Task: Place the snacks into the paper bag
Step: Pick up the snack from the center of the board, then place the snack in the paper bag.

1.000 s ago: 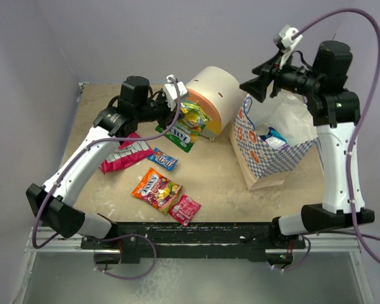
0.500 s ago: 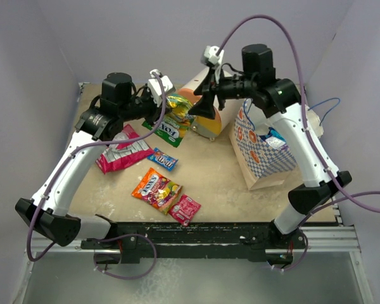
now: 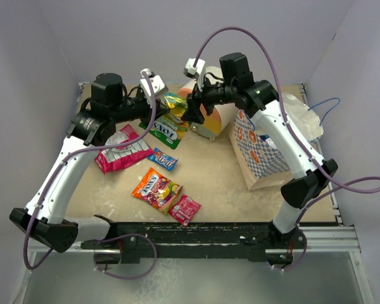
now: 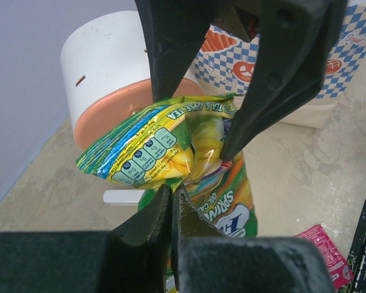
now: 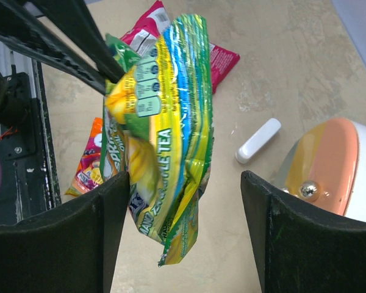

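My left gripper (image 4: 171, 190) is shut on a corner of a yellow-green snack packet (image 4: 147, 148) and holds it in the air in front of the cream drawer unit. My right gripper (image 5: 184, 180) is open, with a finger on each side of this packet (image 5: 168, 116), not touching it. In the top view both grippers meet at the packet (image 3: 175, 102). The paper bag (image 3: 264, 152) stands open at the right. On the table lie a pink packet (image 3: 121, 152), a small blue one (image 3: 163, 159), an orange one (image 3: 155, 189) and a small pink one (image 3: 185, 209).
The cream round drawer unit (image 3: 213, 118) with an orange face stands just behind the grippers. A small white stick (image 5: 258, 140) lies beside it. White crumpled paper (image 3: 304, 114) sticks out behind the bag. Grey walls close in the left and back.
My right arm has swung from above the paper bag leftward to the held packet, its open fingers now around it. My left gripper has drawn back slightly with the packet.
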You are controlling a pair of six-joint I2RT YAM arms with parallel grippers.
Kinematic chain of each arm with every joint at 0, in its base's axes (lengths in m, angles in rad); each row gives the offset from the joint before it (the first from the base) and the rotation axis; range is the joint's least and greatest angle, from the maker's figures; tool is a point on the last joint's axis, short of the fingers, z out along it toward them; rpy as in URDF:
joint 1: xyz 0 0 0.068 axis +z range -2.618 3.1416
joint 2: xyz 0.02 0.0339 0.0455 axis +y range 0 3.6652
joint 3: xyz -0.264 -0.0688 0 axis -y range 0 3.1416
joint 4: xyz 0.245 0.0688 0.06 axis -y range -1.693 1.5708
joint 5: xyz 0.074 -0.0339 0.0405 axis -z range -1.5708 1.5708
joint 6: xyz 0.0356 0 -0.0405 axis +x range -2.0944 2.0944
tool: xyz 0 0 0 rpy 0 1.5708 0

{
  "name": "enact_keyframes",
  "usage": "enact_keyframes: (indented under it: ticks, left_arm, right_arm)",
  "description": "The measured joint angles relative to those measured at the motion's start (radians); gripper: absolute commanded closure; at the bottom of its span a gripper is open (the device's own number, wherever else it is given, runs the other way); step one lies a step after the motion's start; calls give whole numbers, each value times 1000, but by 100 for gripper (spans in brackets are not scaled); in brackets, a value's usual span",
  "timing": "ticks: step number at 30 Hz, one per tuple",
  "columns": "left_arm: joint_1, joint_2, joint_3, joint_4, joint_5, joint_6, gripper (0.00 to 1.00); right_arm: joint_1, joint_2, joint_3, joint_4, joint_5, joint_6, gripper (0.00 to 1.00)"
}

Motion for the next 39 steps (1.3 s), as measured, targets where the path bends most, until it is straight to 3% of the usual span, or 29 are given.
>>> enact_keyframes:
  ticks: [5, 14, 18, 25, 32, 35, 39]
  left_arm:
    - [3, -9, 0, -6, 10, -8, 100]
    - [12, -11, -3, 4, 24, -19, 100]
    - [18, -16, -14, 14, 28, -26, 99]
    - [27, -26, -29, 25, 31, -32, 63]
    - [56, -50, -29, 20, 56, 3, 27]
    - [75, -55, -26, 8, 59, 19, 18]
    - [101, -58, -16, -6, 55, 30, 14]
  right_arm:
    - [1, 20, -10, 2, -27, 8, 42]
    - [1, 26, -10, 13, -112, 48, 87]
    - [1, 26, -14, 15, -124, 55, 94]
    - [2, 16, -14, 1, -109, 45, 100]
    - [0, -63, -14, -37, -3, 14, 100]
    - [-16, -114, -8, -56, 27, 6, 100]
    - [-98, -179, 8, -61, 23, 16, 100]
